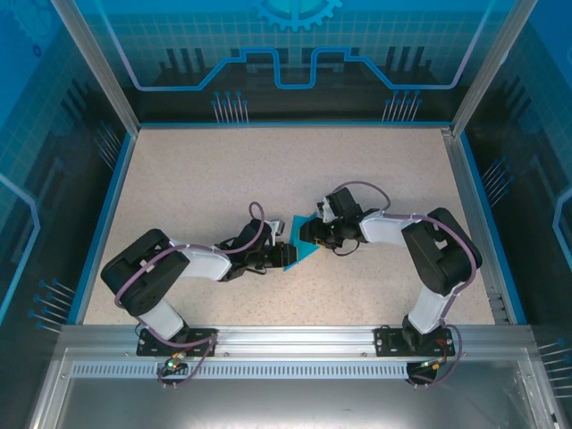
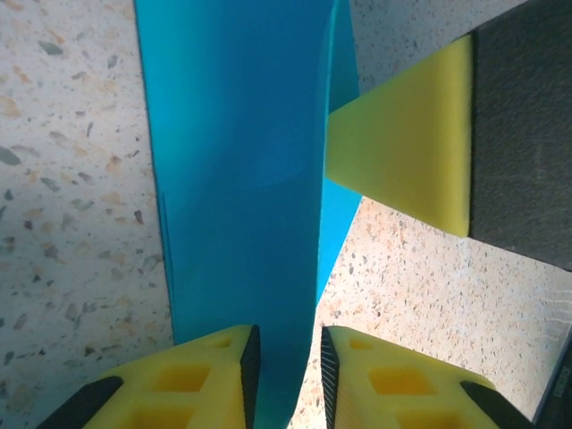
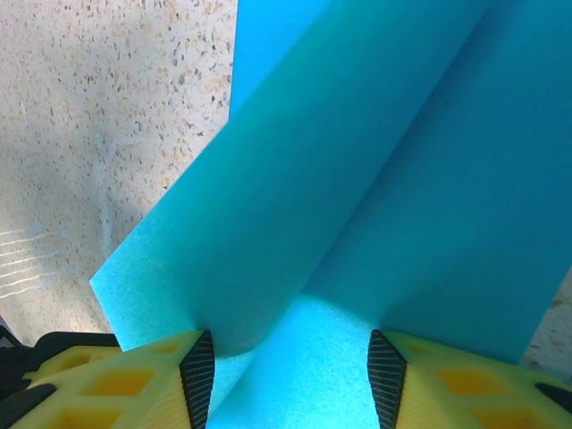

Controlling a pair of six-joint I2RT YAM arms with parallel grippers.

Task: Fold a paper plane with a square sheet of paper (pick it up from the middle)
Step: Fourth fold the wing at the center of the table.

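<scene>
Two grippers meet mid-tabletop [image 1: 223,170] on the square sheet of paper [image 1: 299,250]: light, floppy, easily creased, best pinched at its fold. Left gripper [image 2: 286,357], from 9 o'clock, has narrowly parted jaws around an edge; right gripper [image 3: 290,362] stands half-open around a fold, grip uncertain.

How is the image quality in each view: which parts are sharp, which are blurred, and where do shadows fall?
Top external view: evenly lit and sharp, with the teal paper small between the arms. Left wrist view: the table speckle is sharp, a soft shadow lies left of the paper, and the near yellow fingers look slightly soft. Right wrist view: the paper looks grainy up close, and a grey shadow crosses the table at left.
</scene>
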